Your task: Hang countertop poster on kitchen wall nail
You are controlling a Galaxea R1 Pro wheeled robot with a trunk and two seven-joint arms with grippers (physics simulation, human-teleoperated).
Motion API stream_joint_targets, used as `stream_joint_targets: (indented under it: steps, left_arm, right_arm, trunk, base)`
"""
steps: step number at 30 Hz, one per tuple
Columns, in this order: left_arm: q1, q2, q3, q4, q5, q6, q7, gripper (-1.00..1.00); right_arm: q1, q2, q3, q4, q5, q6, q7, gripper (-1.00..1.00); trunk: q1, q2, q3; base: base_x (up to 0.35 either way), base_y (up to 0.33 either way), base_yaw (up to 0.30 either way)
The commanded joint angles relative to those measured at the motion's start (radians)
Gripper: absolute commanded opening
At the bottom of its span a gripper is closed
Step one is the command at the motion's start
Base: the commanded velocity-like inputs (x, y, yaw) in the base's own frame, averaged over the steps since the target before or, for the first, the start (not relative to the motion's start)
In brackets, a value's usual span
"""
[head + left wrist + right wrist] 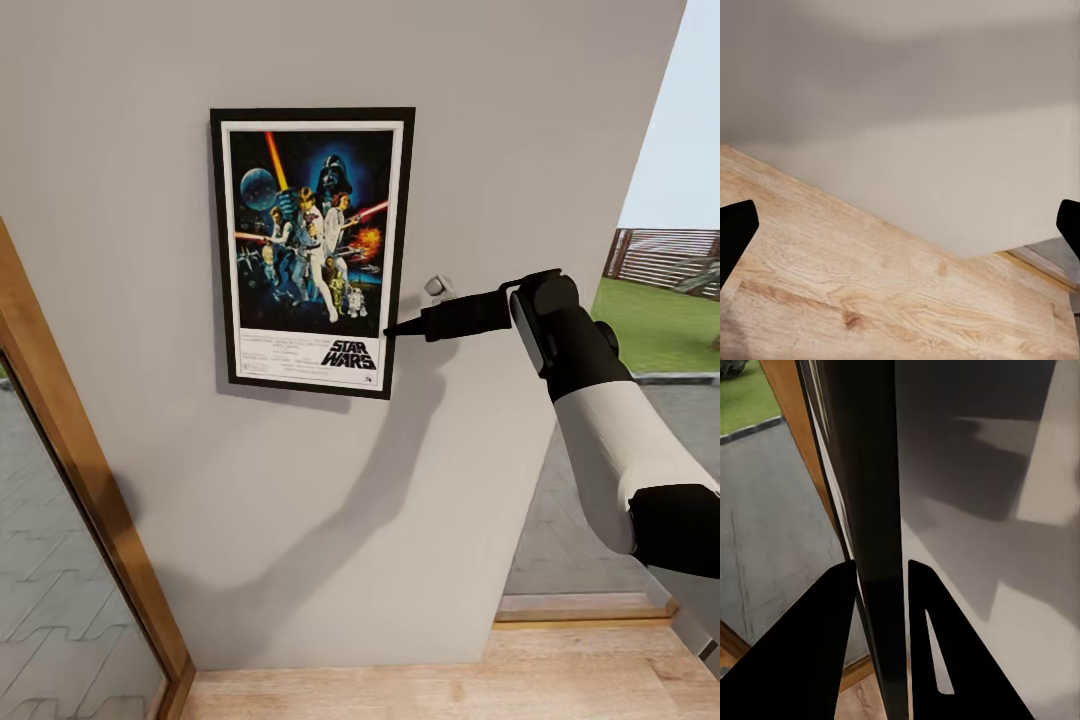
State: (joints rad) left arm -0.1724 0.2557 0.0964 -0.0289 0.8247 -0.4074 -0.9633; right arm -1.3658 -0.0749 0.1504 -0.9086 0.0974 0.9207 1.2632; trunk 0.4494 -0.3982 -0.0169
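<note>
Right pincer [392,329] grips the poster's [310,250] thin black frame edge — white border, colourful figures, "STAR WARS" title

Black-framed, white-bordered poster [312,250] (dark blue scene, seemingly orange streaks), pale grey wall [300,520].

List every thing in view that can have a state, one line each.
poster: upright against the grey wall, lower right edge pinched by the right hand.
right hand: shut on the poster's frame edge, a finger on each side.
left hand: open, holding nothing, facing the wooden floor and the wall's foot.
wall nail: bare, beside the poster's right edge, nothing hanging on it.
</note>
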Motion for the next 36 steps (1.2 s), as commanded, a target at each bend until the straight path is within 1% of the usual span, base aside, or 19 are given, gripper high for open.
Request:
stream_joint_targets:
  steps: [1, 6, 7, 8, 9, 10, 32, 36]
  left_arm:
    - [-0.001, 0.0, 0.008, 0.001, -0.007, -0.005, -0.003, 1.0]
    - [-0.001, 0.001, 0.008, 0.001, -0.007, -0.004, -0.002, 1.0]
    - [-0.001, 0.002, 0.008, 0.001, -0.007, -0.004, -0.002, 1.0]
    - [-0.001, 0.002, 0.008, 0.001, -0.007, -0.004, -0.002, 1.0]
    - [-0.001, 0.002, 0.008, 0.001, -0.007, -0.004, -0.002, 1.0]
    - [-0.001, 0.002, 0.008, 0.001, -0.007, -0.004, -0.002, 1.0]
    - [-0.001, 0.002, 0.008, 0.001, -0.007, -0.004, -0.002, 1.0]
    - [-0.001, 0.002, 0.008, 0.001, -0.007, -0.004, -0.002, 1.0]
  right_arm:
    - [-0.001, 0.0, 0.0, -0.001, 0.01, 0.006, 0.009, -1.0]
    - [-0.001, 0.0, -0.001, -0.003, 0.009, 0.007, -0.003, -1.0]
    - [-0.001, 0.031, 0.107, -0.162, -0.036, -0.021, 0.081, 1.0]
    - [-0.001, 0.044, 0.101, -0.162, -0.033, -0.014, 0.075, 1.0]
    - [-0.001, 0.038, 0.096, -0.156, -0.026, -0.008, 0.07, 1.0]
    - [-0.001, 0.0, -0.002, -0.002, 0.007, 0.006, -0.006, 1.0]
    - [-0.001, 0.0, -0.003, -0.001, 0.007, 0.009, -0.008, 1.0]
    - [-0.001, 0.0, -0.003, -0.001, 0.008, 0.009, -0.008, 1.0]
  trunk:
    - [0.001, -0.002, -0.002]
    - [0.001, -0.002, -0.002]
    - [0.001, -0.002, -0.002]
    - [0.001, -0.002, -0.002]
    - [0.001, -0.002, -0.002]
    - [0.001, -0.002, -0.002]
    - [0.001, -0.002, -0.002]
    - [0.001, -0.002, -0.002]
  base:
    - [0.0, 0.0, 0.0]
    - [0.019, 0.0, 0.0]
    - [0.01, 0.0, 0.0]
    - [0.005, 0.0, 0.0]
    - [0.004, 0.0, 0.0]
    - [0.003, 0.0, 0.0]
    - [0.0, 0.0, 0.0]
    - [-0.147, 0.0, 0.0]
